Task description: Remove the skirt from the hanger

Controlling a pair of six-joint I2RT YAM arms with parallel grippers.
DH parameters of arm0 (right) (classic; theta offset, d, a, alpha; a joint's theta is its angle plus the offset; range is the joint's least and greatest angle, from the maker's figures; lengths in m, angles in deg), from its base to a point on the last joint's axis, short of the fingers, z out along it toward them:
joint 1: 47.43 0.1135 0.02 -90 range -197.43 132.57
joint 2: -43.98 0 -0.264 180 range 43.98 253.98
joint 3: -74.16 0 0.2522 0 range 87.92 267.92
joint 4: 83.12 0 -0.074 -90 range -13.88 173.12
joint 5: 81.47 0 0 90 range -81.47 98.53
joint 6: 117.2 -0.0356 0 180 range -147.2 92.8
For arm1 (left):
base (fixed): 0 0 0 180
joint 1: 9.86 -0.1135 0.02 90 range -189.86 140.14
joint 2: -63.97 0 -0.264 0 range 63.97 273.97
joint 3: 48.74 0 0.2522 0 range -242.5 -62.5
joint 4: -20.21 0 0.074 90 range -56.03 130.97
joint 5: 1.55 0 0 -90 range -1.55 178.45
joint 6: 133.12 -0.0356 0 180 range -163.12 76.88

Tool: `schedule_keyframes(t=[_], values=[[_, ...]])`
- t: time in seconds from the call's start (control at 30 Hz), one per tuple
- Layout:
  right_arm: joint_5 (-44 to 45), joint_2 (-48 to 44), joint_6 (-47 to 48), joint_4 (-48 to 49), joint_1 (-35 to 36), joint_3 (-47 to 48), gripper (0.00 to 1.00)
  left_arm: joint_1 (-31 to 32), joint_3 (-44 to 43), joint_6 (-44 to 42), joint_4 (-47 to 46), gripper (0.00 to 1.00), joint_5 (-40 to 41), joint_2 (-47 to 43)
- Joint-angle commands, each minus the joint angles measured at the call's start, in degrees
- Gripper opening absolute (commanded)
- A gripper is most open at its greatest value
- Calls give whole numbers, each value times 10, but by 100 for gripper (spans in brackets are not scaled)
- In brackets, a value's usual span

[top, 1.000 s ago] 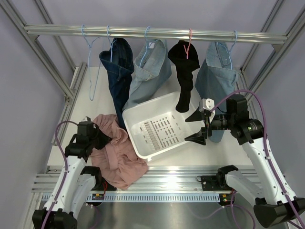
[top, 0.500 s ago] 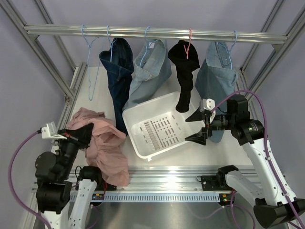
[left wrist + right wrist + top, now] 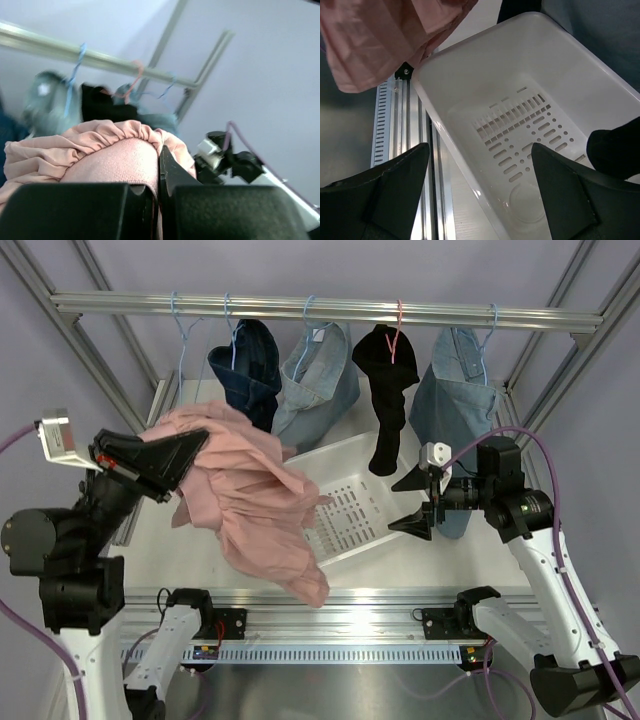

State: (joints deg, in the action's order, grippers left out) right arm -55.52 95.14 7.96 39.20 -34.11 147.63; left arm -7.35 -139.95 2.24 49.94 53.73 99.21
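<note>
One pink skirt (image 3: 250, 495) hangs clenched in the left tool (image 3: 195, 445), which has raised it off the desk (image 3: 165, 550) within the last second, to beside the white basket (image 3: 362, 502). The right tool (image 3: 408, 506) stands released over the basket. The skirt is on no hanger, so depositing it probably remains.

- A white table (image 3: 470, 558) stands inside a metal frame (image 3: 300, 308).
- A white basket (image 3: 355, 510) sits near the table's middle, askew to its edges, slotted bottom showing. The basket's left end is hidden behind the skirt (image 3: 250, 500).
- An aluminium rail (image 3: 370, 602) runs along the near edge, and the arm bases (image 3: 470, 612) are bolted there.
</note>
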Motion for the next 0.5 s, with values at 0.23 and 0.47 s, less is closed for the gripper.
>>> schedule_keyframes(t=[0.23, 0.47], values=[[26, 3, -25, 37, -19, -3, 92, 118, -64, 11, -129, 0, 13, 143], [25, 2, -25, 35, -29, -2, 92, 393, -129, -192, 19, 0, 242, 270]])
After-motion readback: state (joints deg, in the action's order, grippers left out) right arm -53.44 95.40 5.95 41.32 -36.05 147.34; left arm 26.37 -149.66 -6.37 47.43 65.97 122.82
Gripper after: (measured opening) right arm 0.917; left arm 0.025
